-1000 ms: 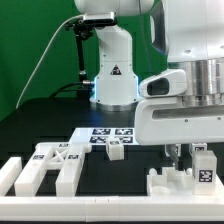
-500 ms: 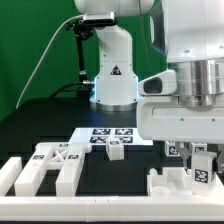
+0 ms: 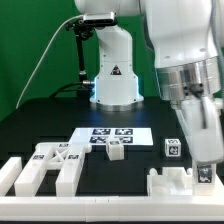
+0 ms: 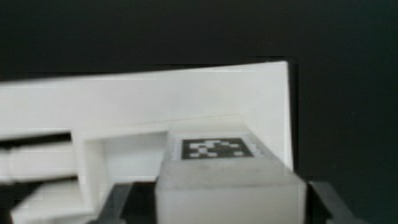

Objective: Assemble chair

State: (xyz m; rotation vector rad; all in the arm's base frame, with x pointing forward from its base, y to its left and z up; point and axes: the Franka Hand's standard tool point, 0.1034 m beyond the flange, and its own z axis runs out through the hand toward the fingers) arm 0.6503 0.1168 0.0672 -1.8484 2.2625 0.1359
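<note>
My gripper (image 3: 207, 166) is at the exterior view's right, tilted, above a white blocky chair part (image 3: 168, 184) at the front. In the wrist view my gripper (image 4: 228, 205) is shut on a white block with a square tag (image 4: 219, 150); the dark fingers (image 4: 135, 203) press both its sides. Below the block lies a flat white chair part (image 4: 160, 95) with a recess. A small tagged cube (image 3: 172, 149) sits on the black table just left of my gripper. More tagged chair parts (image 3: 50, 160) lie at the front left, and a small tagged piece (image 3: 116, 151) sits in the middle.
The marker board (image 3: 112, 133) lies in the middle of the table in front of the robot base (image 3: 112, 80). Plain white border rails (image 3: 100, 212) run along the front edge and the front left corner.
The wrist has turned and tilted. The tagged cube beside my gripper now shows in full. The held block stays over the front right part.
</note>
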